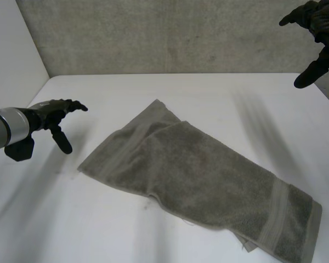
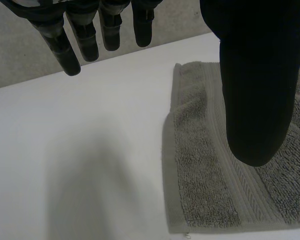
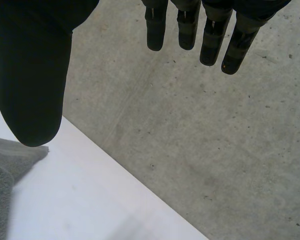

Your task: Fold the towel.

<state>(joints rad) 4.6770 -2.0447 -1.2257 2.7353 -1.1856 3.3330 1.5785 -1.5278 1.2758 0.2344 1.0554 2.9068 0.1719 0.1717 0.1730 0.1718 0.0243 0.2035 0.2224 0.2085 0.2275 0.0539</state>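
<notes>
"Head view: where does the towel (image 1: 203,181) lie?"
"Flat on the bench (image 1: 219,90), slanting from the middle toward the near right corner. One layer seems to lie over another, and the lower one's border peeks out at the left end."
"And the hands?"
"The left robot hand (image 1: 55,116) hovers just beside that left end, apart from the cloth. Its fingers are loosely spread, its thumb hangs down, and it holds nothing. The right robot hand (image 1: 321,24) is raised high at the far right, well clear of the towel, fingers straight, also empty."
"So how to do the next fold well?"
"I'd judge this a reach. Bring each hand down to one corner of a short end and pinch both layers together. Lift evenly and lay that end across so the borders match, without dragging the layers askew."
</notes>
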